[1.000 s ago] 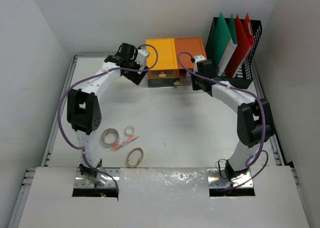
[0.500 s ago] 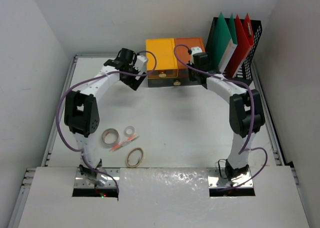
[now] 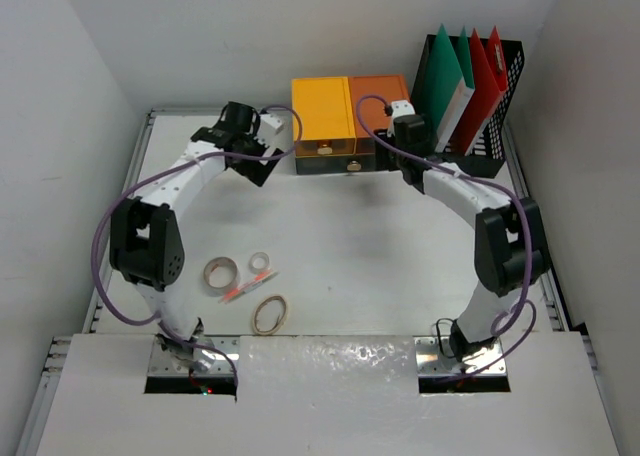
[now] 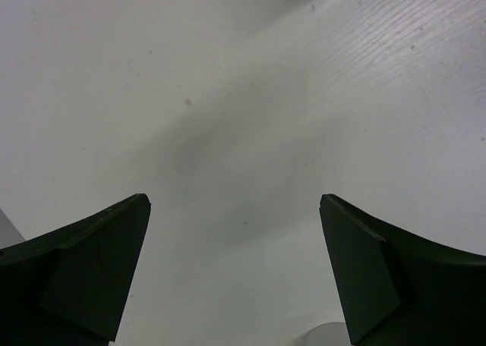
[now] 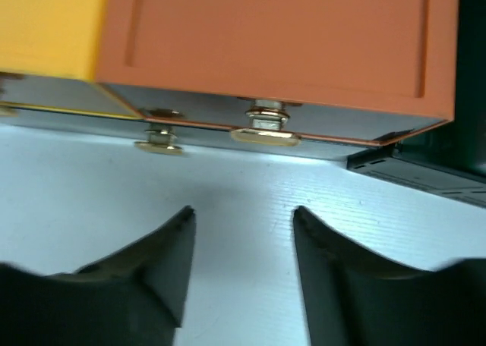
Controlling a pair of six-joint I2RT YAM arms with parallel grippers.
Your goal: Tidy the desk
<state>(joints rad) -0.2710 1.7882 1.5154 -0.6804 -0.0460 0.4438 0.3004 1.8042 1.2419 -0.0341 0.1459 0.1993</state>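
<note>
The desk is a white tabletop with a grey rim. At its back stand a yellow drawer box and an orange drawer box. My left gripper hangs just left of the yellow box; in the left wrist view the left gripper is open wide over bare white desk. My right gripper sits at the orange box's front. In the right wrist view the right gripper is open and empty, a little short of the orange box and its brass knob.
A black file rack with green and red folders stands at the back right. Near the front left lie a tape roll, a small white ring, a red pen and a brown band. A second brass knob shows under the yellow box.
The right gripper has gone from shut to open in front of the orange box. The left arm has swung to the left, away from the yellow box, still open.
</note>
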